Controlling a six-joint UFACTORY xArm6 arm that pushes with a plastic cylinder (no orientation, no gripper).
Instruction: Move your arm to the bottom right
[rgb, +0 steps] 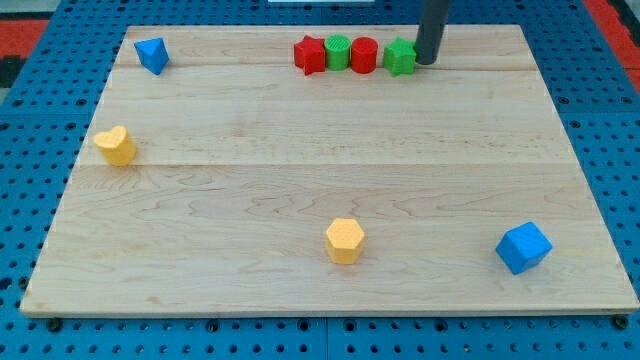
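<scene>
My tip (427, 62) rests on the wooden board (330, 170) at the view's top, just right of a green star block (401, 57), touching or nearly touching it. That block ends a tight row: a red star block (310, 55), a green cylinder (338, 51), a red cylinder (363, 55), then the green star. A blue cube (523, 247) lies at the view's bottom right, far below my tip.
A blue block (152, 54) sits at the top left corner. A yellow heart-shaped block (116, 145) lies at the left edge. A yellow hexagonal block (344, 240) lies at bottom centre. Blue pegboard (610, 150) surrounds the board.
</scene>
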